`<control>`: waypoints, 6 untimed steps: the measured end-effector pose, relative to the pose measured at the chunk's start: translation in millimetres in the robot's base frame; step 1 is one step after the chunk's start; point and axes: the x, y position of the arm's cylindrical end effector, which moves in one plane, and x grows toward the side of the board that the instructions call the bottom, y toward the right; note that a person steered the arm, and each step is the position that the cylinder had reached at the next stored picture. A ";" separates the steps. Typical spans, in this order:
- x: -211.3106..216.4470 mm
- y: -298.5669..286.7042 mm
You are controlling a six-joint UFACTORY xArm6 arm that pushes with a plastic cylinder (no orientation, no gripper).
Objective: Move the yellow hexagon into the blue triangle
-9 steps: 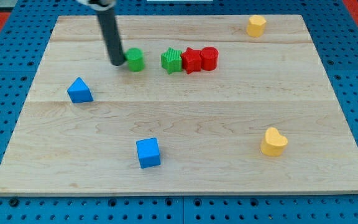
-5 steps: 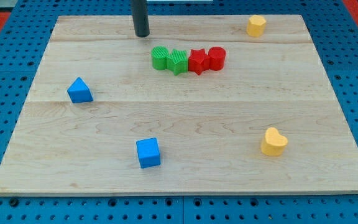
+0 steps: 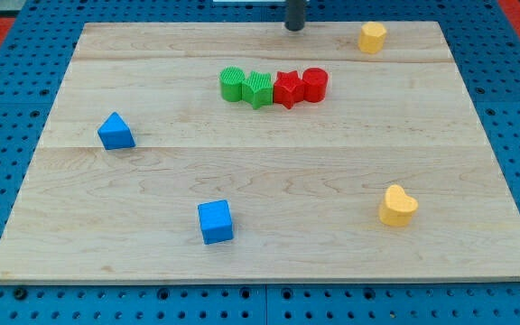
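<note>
**Blue pegboard, wooden desk, tip at the far edge**

Blue pegboard frames the pale wooden desk (image 3: 269,181). My tip (image 3: 294,28), a bare rod that has nothing to spread or pinch, stands at the view's top, left of the yellow hexagon (image 3: 372,37). The blue triangle (image 3: 115,132) lies well apart, down-left. By my reckoning, the push must start from the hexagon's right.

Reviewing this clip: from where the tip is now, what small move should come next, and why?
Probably slide my tip rightward past the yellow hexagon to its far side. It sits left of the hexagon, while the blue triangle lies far down-left, so the push must come from the right.
</note>
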 end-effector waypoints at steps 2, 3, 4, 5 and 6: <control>-0.4 109.9; 8.0 160.2; 8.0 168.1; 11.8 157.7; 13.6 151.1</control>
